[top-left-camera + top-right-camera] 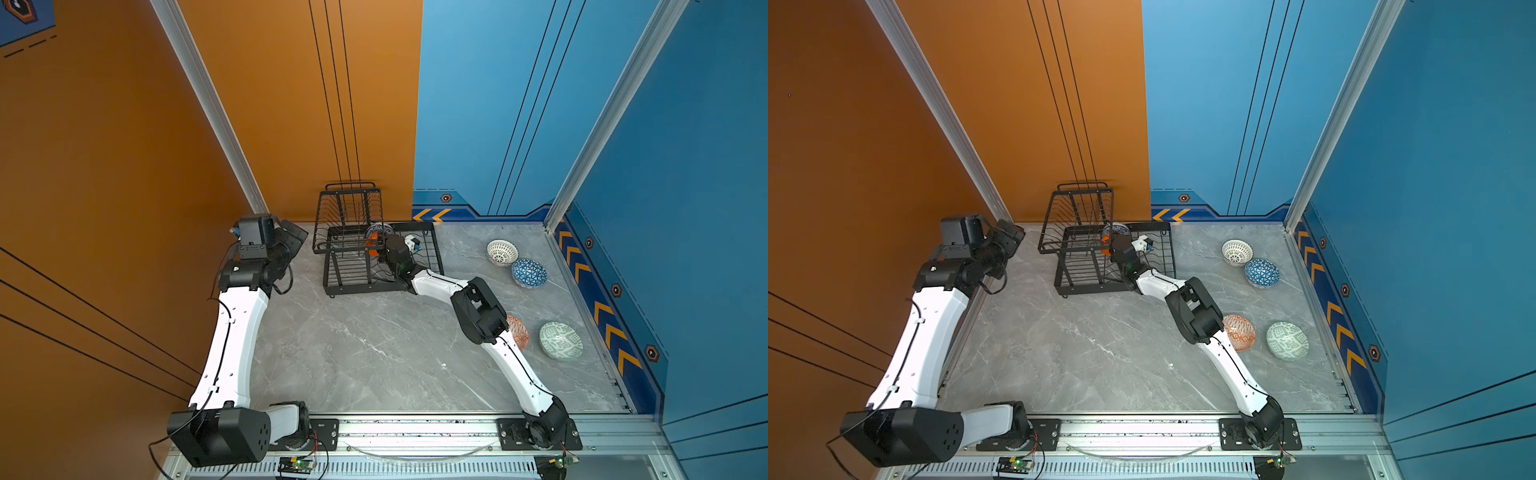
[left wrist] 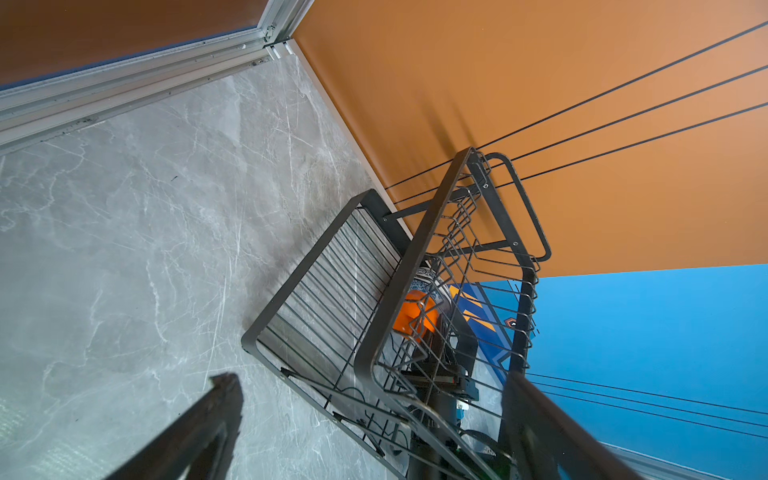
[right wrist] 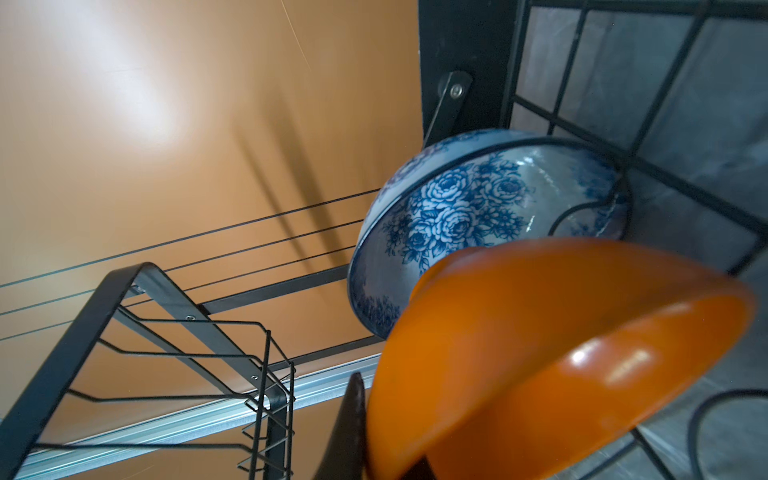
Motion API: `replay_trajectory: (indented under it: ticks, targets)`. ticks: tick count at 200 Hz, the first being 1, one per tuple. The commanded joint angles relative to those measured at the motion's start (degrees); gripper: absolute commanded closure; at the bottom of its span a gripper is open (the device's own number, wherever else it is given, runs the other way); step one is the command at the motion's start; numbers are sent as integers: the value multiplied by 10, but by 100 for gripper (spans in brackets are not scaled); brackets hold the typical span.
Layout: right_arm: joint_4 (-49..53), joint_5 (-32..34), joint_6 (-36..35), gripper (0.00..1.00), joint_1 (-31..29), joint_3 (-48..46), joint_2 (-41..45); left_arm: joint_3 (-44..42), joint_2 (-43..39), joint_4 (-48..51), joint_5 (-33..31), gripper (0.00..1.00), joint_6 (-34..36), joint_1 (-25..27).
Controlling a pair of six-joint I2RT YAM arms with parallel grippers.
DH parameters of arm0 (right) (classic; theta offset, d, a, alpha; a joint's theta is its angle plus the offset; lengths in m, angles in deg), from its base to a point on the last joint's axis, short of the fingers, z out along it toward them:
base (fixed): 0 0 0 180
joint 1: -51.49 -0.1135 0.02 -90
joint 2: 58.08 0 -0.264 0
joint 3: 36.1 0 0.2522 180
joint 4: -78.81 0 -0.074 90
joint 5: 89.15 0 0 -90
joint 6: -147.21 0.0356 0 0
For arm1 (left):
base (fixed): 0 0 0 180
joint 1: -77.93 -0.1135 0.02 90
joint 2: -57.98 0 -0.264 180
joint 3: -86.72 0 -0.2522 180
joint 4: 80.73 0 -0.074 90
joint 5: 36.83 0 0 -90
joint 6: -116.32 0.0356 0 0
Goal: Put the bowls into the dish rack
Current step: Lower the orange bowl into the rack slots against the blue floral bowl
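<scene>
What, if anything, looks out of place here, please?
Nothing stands out. The floral bowl stands on edge in the dish rack, the right gripper holds the orange bowl beside it, and four bowls sit on the table.

Orange-white bowl (image 1: 519,334) half hidden behind right arm (image 1: 478,307), orange bowl (image 3: 540,353) blurred, cropped

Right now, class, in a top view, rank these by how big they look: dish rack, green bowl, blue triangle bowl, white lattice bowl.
1. dish rack
2. green bowl, though it lies nearer the camera, so unsure
3. blue triangle bowl and white lattice bowl look nearly alike; unranked
</scene>
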Motion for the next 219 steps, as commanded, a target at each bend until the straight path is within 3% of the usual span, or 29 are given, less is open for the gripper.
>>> replay_trajectory:
  ticks: [1,190,219]
  targets:
    - [40,9,8,100,-4,-23,11,-6,3,1,12,2,-7,-2]
    - [73,0,6,100,-4,-42,51,-17,-1,-2,11,2,-10,0]
    - [70,-3,8,95,-3,-38,49,-16,-1,-2,11,2,-9,2]
